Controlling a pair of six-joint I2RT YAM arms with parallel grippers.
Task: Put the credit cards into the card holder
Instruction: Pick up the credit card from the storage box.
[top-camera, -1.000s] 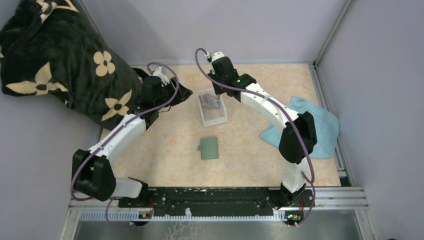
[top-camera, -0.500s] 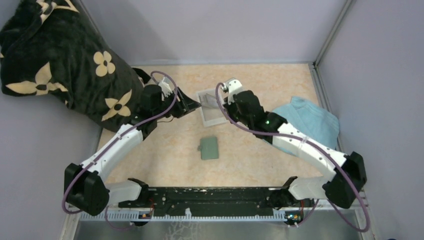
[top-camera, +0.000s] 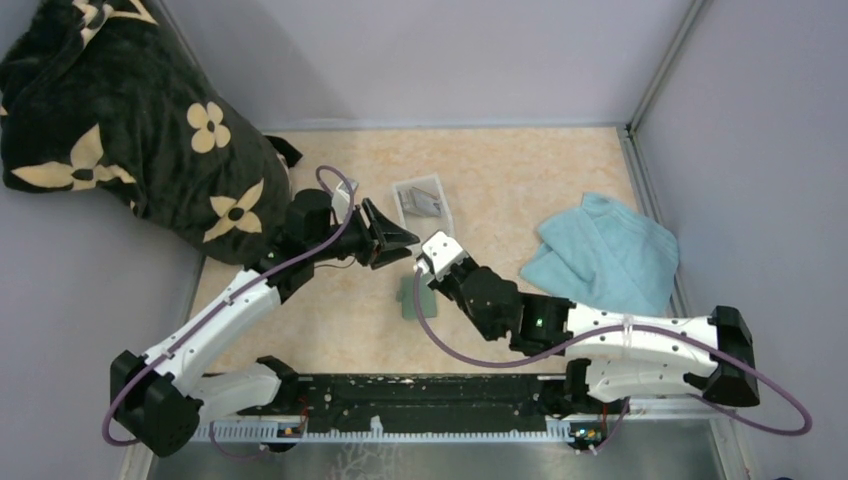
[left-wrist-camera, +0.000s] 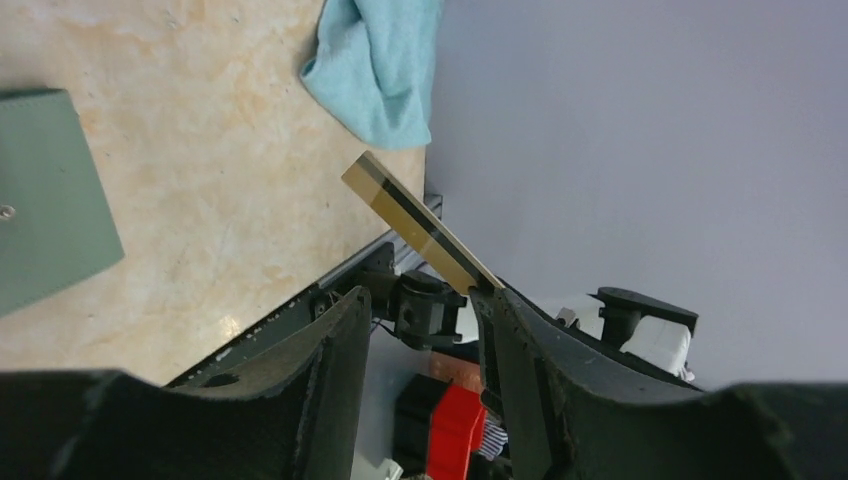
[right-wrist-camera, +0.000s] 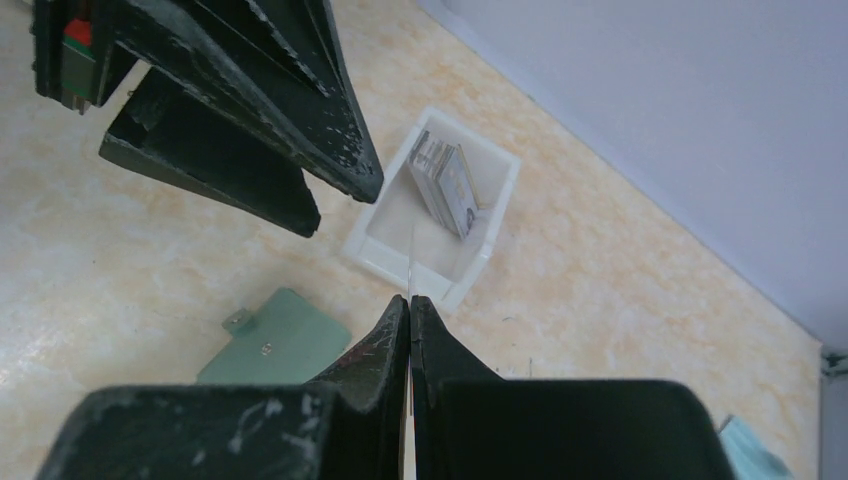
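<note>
Black plush blanket (top-camera: 120, 120) with cream flowers is heaped at the far left, partly off the beige marbled table (top-camera: 520, 170).

Your left gripper (top-camera: 405, 245) reaches in from the left and points toward the middle of the table. Its jaws stand apart with nothing between them. It hangs in the air near the tip of the other arm.

A white plastic tray (top-camera: 447, 222) sits just beyond it, further back on the table. A short stack of credit cards (right-wrist-camera: 445, 180) leans on edge inside.

The card holder (top-camera: 408, 302) lies flat and closed on the table in front of the tray and apart from it. Its grey-green outside faces up, and two small snap studs show on it in the right wrist view. The right arm's tip partly covers it from above.

Your right gripper (right-wrist-camera: 410, 305) comes in high from the right, with its jaws pressed together on one card (left-wrist-camera: 410, 222). That card is orange-yellow with a dark stripe. It stands up out of the fingertips and shows only as a thin edge in the right wrist view. It is held off the table and clear of the card holder. In the left wrist view its lower end passes behind a left finger (left-wrist-camera: 510, 340), so you cannot tell whether they touch.

A light blue towel (top-camera: 605, 250) lies crumpled at the right side, well apart from the holder.
</note>
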